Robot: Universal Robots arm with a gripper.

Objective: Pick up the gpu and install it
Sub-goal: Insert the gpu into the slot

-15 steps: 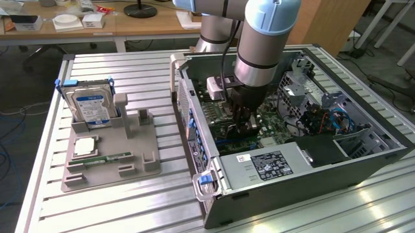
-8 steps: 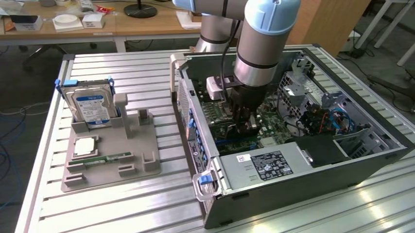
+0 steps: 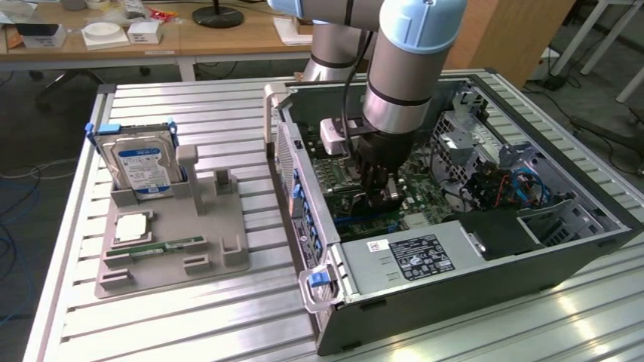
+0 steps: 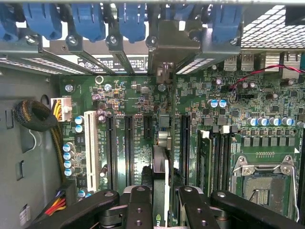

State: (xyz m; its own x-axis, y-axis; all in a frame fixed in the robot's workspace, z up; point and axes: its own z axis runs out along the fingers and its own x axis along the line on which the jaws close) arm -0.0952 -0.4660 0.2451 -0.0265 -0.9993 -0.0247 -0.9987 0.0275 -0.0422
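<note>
The pick-up is done: the card [image 4: 161, 171] is off the grey parts stand [image 3: 171, 234] and inside the open computer case [image 3: 453, 249], held edge-on between the fingers [image 4: 138, 205] of the pincer [image 4: 160, 202]. The pincer is closed narrowly on the card, gripping it by its upper edge, so the card hangs straight down from between the jaws toward the green main board [image 4: 238, 105]. Its silver bracket [image 4: 174, 43] stands against the case's rear wall, among the blue slot clips [image 4: 86, 21]. In the wrist view the card lines up over the gap between two long black slots [image 4: 128, 148] (whether its lower edge is already seated in a slot I cannot tell, since the card hides it). What is left, as I judge it, is the final seating and letting go. On the stand near the table's [image 3: 231, 317] far-left corner, the hard drive [image 3: 141, 167] stands upright and the memory stick [image 3: 166, 245] stands on its long edge in its holder.
</note>
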